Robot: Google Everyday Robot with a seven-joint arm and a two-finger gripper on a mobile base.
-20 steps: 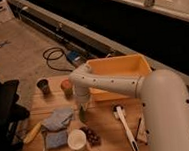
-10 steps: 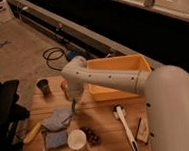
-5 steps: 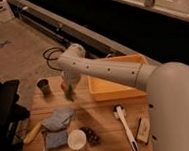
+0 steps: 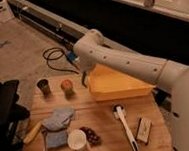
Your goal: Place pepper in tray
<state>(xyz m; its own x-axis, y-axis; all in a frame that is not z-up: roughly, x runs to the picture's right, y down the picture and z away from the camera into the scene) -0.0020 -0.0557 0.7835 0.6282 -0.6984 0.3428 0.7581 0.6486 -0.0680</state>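
Observation:
The yellow tray stands at the back right of the wooden table. My gripper hangs from the white arm just off the tray's left wall, above the table's back edge. A slim dark curved thing, which looks like the pepper, hangs down from it, so the gripper appears shut on it. The pepper is held beside the tray's left rim, not over its inside.
A dark cup and an orange cup stand left of the gripper. Blue cloths, a yellow corn cob, a white cup, dark grapes, a white brush and a small box lie at the front.
The arm has risen from the table's middle near the cloths and swung back and right, bringing the gripper up to the tray's left wall.

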